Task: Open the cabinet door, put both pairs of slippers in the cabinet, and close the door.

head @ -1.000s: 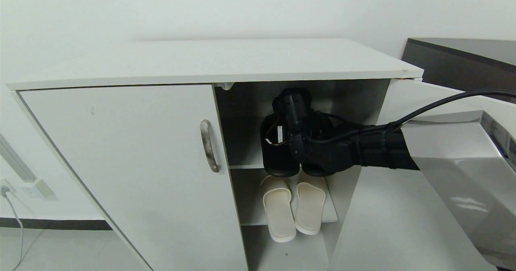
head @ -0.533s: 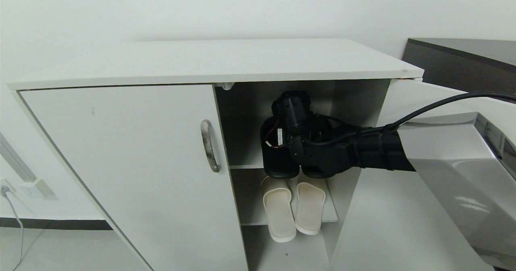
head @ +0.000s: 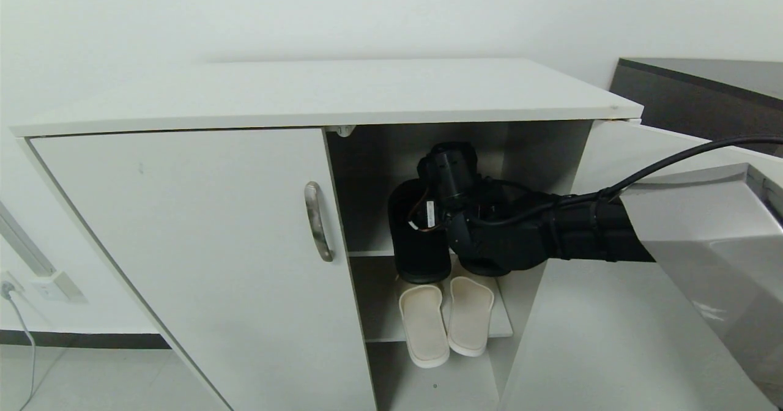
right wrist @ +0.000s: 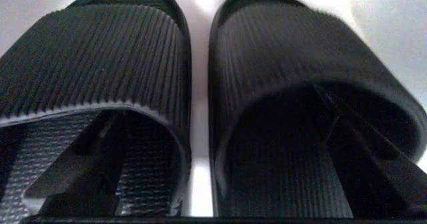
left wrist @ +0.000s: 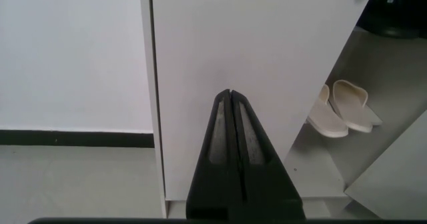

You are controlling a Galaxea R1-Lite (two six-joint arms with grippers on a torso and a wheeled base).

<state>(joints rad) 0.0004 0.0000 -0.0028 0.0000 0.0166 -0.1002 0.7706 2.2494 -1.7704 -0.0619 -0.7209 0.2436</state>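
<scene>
Two doors front the cabinet (head: 342, 93). The left door (head: 183, 246) is shut, and my left gripper (left wrist: 230, 101) hangs near its lower part with the fingers pressed flat together and nothing between them. The handle (head: 317, 221) stands upright at that door's right edge.

Right of the handle the inside is open. The black slippers (head: 416, 246) lie side by side on the upper shelf (head: 370, 253), toes toward the far wall, and the left one's heel hangs past the near edge of the shelf. On the lower shelf (head: 382, 319) the white slippers (head: 446, 319) lie side by side as well, toes in and heels sticking out past the front edge.

My right arm comes in from the right, level with the upper shelf, its wrist over the black slippers. My right gripper (right wrist: 219, 105) is spread wide, with one finger (right wrist: 100, 164) under the strap of each slipper. The slippers' inner sides lie between the fingers, which stand clear of them, so I have no grip on them.

Farthest right, the right door (head: 612, 337) stands swung out toward me.
</scene>
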